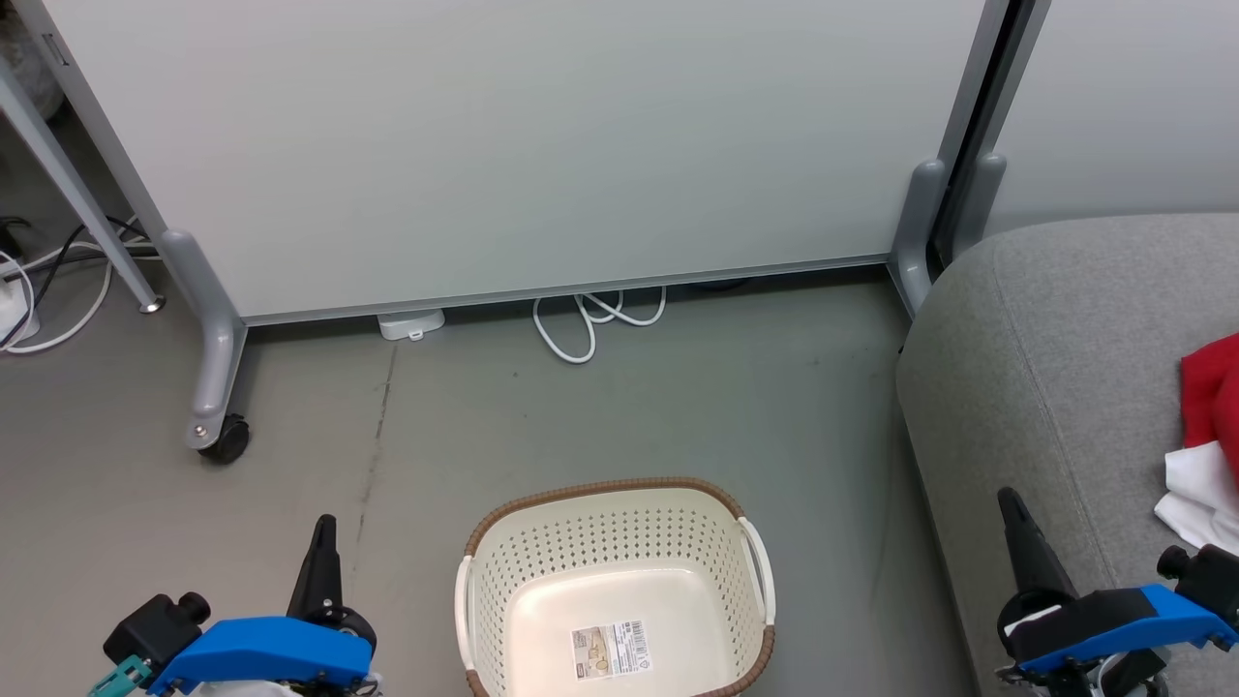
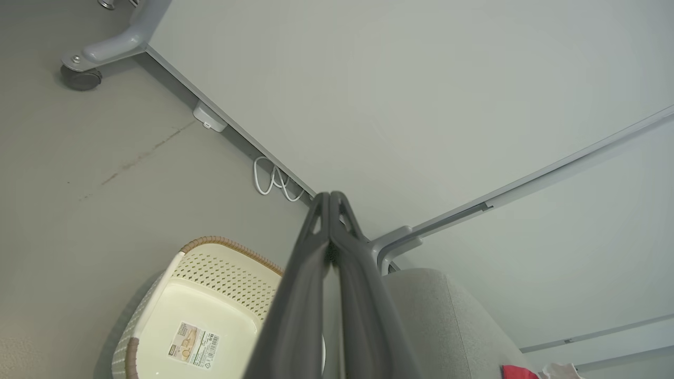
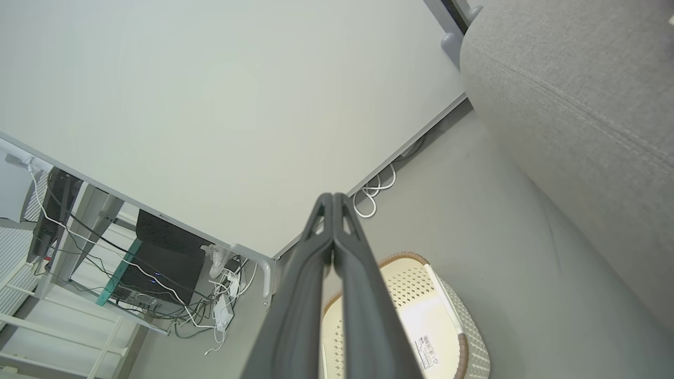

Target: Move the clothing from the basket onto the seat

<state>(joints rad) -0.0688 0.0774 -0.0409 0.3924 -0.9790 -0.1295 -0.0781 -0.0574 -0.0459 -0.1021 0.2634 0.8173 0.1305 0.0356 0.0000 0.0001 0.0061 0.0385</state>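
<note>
- While neither of my grippers carries anything, I begin at the left. My left gripper [image 1: 323, 542] hangs over the grey floor [image 1: 581, 416] beside the basket. Its two dark fingers are pressed tip to tip with nothing between them, and the left wrist view shows the same tight seam.
- Between my arms the basket [image 1: 619, 542] stands upright on the floor, with cream walls full of holes and a brown woven-look rim. Its bottom is bare apart from a paper label [image 1: 610, 651] with a barcode. I see no fabric in it, so I judge the emptying done.
- My right gripper [image 1: 1016, 523] shows against the front side of the seat. Its jaws are closed flat together and hold nothing. I cannot tell whether it touches the upholstery.
- The seat [image 1: 1045, 368] is the large grey cushion just to the right of the basket, with a rounded corner and a stitched seam.
- The clothing [image 1: 1210, 387] lies on the seat at the far right edge of the head view, cut off by the frame. It is a soft, rumpled, bright red heap with white showing at its lower end. I cannot tell how many garments are in it.
- As I read it, the task is at or near its end. What may remain is checking that every piece rests fully on the cushion.
</note>
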